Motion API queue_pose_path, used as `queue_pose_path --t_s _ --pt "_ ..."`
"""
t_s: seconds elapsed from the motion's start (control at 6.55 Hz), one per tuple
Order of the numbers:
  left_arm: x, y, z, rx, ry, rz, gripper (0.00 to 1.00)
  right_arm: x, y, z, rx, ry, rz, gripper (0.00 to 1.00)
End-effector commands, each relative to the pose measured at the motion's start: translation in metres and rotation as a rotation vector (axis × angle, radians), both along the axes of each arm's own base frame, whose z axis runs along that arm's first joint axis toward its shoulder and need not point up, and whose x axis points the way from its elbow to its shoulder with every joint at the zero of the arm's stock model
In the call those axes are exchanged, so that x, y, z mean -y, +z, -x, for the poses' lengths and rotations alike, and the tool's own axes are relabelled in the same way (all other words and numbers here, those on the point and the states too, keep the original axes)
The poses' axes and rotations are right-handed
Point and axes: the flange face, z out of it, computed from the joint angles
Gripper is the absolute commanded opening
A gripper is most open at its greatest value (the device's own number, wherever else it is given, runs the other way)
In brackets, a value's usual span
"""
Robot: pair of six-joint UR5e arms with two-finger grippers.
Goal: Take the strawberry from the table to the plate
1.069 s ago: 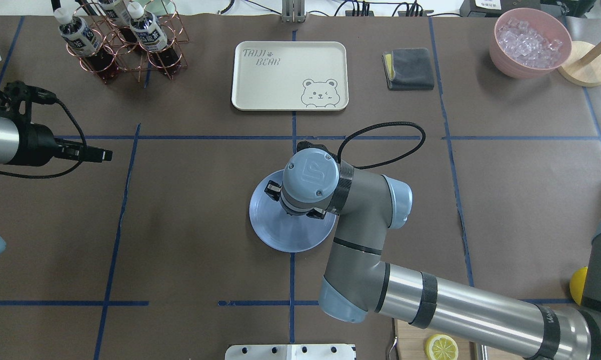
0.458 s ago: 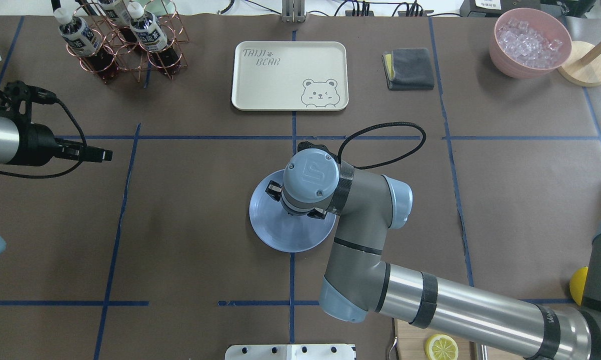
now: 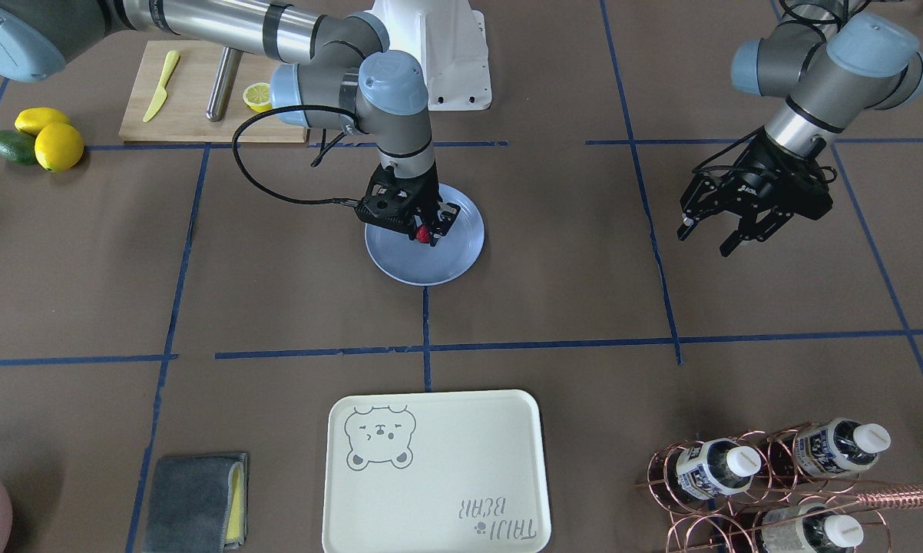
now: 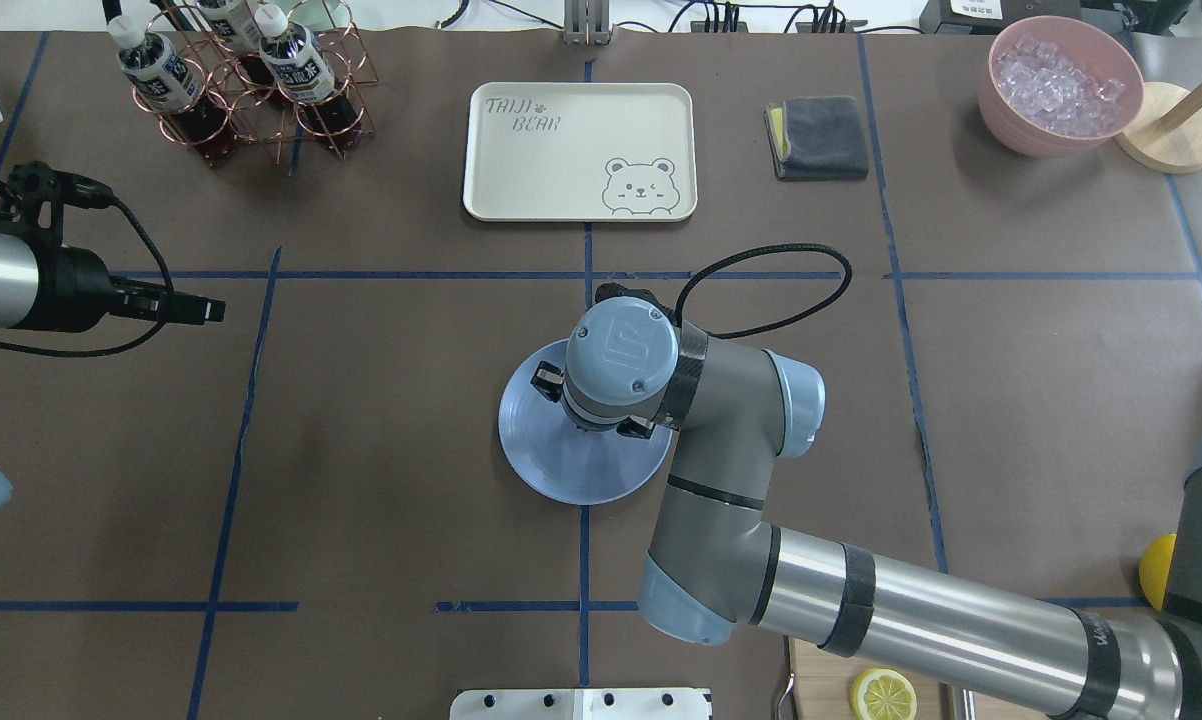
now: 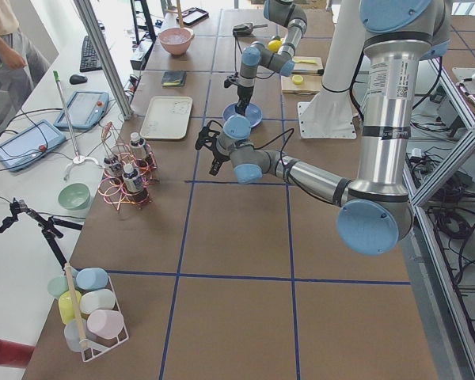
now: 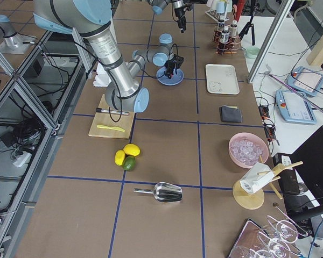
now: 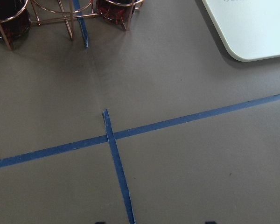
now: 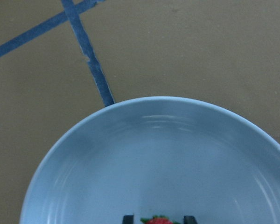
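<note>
Although only its top edge showed to the right wrist camera, the small dark-red strawberry [image 8: 158,220] plainly sat between the two black fingertips [image 8: 128,218] of the right gripper [image 3: 425,230]. It was low over the round, glossy pale-blue plate [image 3: 454,261]. From across the table I could see the berry as a red spot at the tips of the claw, over about the middle of the plate. The claw was drawn narrow, its fingers close on either side of the fruit but opening to let it go. Whether the berry's underside touched the plate I could not tell.

The right arm [image 4: 911,610] reached in long and nearly level over the brown paper-covered table [image 3: 277,292] with its blue tape lines. Its last joints were bent so that the wrist pointed straight down. From overhead the grey wrist cap [image 4: 623,345] covered the claw and part of the plate, and only the black knuckles showed at either side.

Well apart from all this, the left gripper [image 3: 706,240] hung above bare table with its fingers spread wide and nothing between them. It was tilted downward and away from the robot, below a bent wrist.

On the side of the plate away from the robot lay a cream rectangular bear-print tray [image 3: 431,476], clear of the plate, with a blue tape line between them.
</note>
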Motion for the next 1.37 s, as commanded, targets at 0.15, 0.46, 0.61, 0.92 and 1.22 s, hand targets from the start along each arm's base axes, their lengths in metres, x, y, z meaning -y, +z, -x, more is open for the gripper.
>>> queue_pose_path --t_s 0.15,0.46,0.61,0.92,1.22 --pt "0.0 0.0 0.0 0.0 0.0 0.0 0.77 0.0 -0.002 -0.001 0.003 -0.001 -0.002 1.0" --pt "0.005 0.001 0.012 0.005 -0.017 -0.01 0.76 0.008 -0.014 -0.044 0.038 0.02 -0.013 1.0" --pt "0.005 0.02 0.038 0.05 0.019 -0.056 0.76 0.007 -0.011 -0.101 0.031 0.025 0.007 1.0" --pt "0.024 0.054 0.124 0.135 0.049 -0.161 0.76 0.027 0.031 -0.227 0.013 -0.072 -0.042 1.0" --pt "0.044 0.082 0.212 0.281 0.08 -0.171 0.76 0.048 0.115 -0.356 -0.06 -0.158 -0.12 1.0"
